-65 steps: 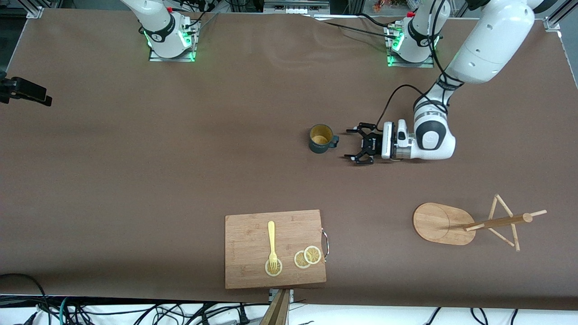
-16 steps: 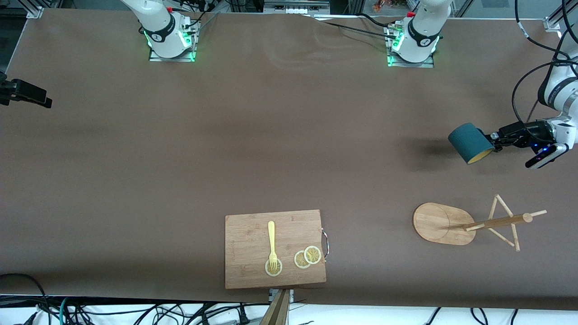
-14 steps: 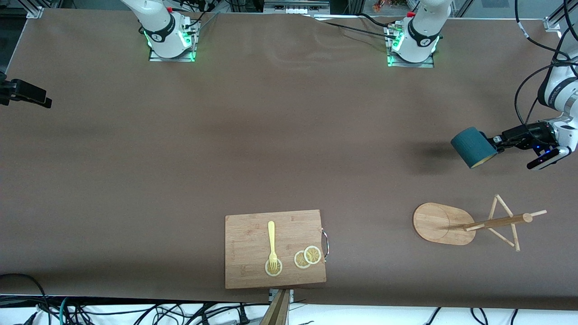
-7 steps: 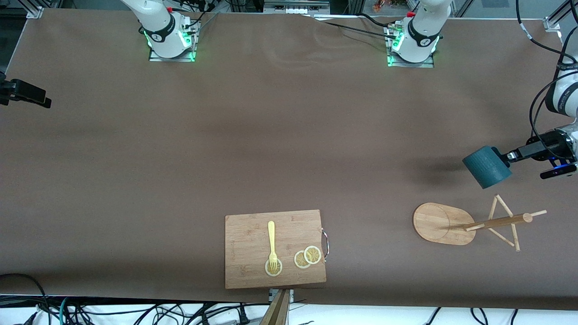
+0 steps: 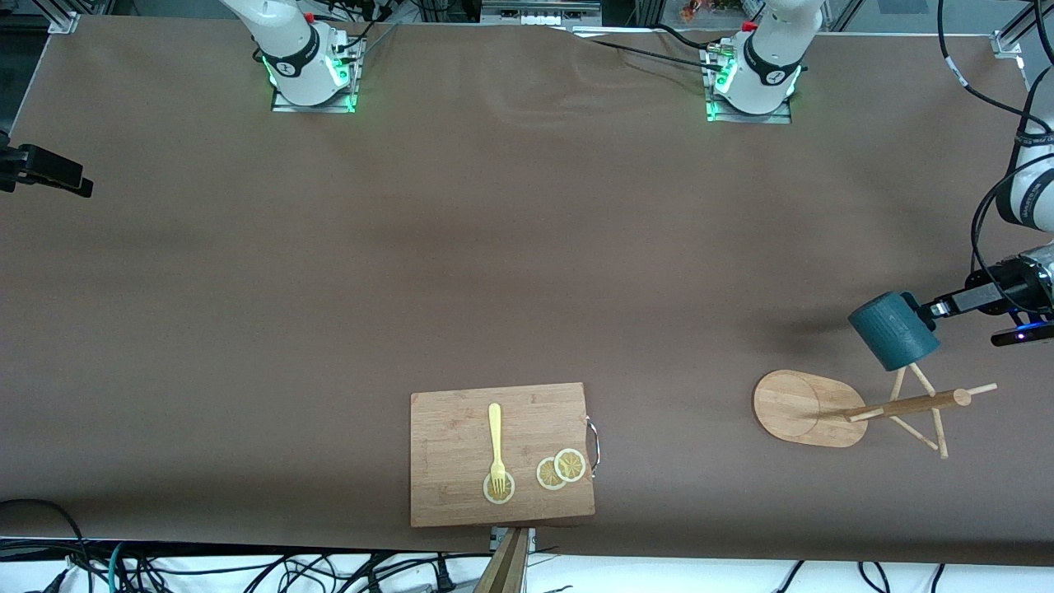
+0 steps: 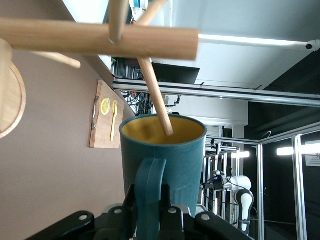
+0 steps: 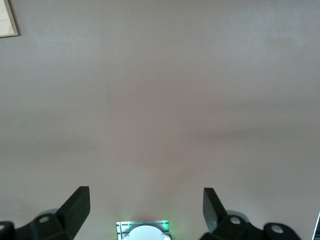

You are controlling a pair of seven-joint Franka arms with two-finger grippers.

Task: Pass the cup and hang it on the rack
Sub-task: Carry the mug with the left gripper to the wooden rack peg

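Cup work at this moment sat toward the left arm's end of the table, so the nearest item mattered little: a cutting board (image 5: 449,494) by the front edge, carrying a yellow fork (image 5: 495,441) and lemon slices (image 5: 561,469), well apart from the action.

Somewhat farther from the camera stood the rack (image 5: 897,405), its oval base (image 5: 795,408) on the table and its thin pegs spreading from the post. Over the rack's pegs hung the cup (image 5: 893,329), tipped on its side and clear of the table. The left gripper (image 5: 929,311) had its jaws pinched tight on the cup's handle (image 6: 149,185). In the left wrist view one peg (image 6: 155,95) crossed the yellowish mouth, its tip apparently at or just inside the rim; whether it touched the wall could not be told.

The cup looked like glazed ceramic: stiff, probably light enough for one gripper, but smooth and brittle. A hold on the narrow handle was likely to let the body swing or twist, and a knock against the post (image 6: 100,37) could chip it or tip the slim rack. The handle was the sensible place to hold. Enough of its loop would need to stay free, though, for a peg to pass through.

Farthest off, the right arm waited by its base, the right gripper (image 7: 144,195) spread wide, holding nothing, over bare table.
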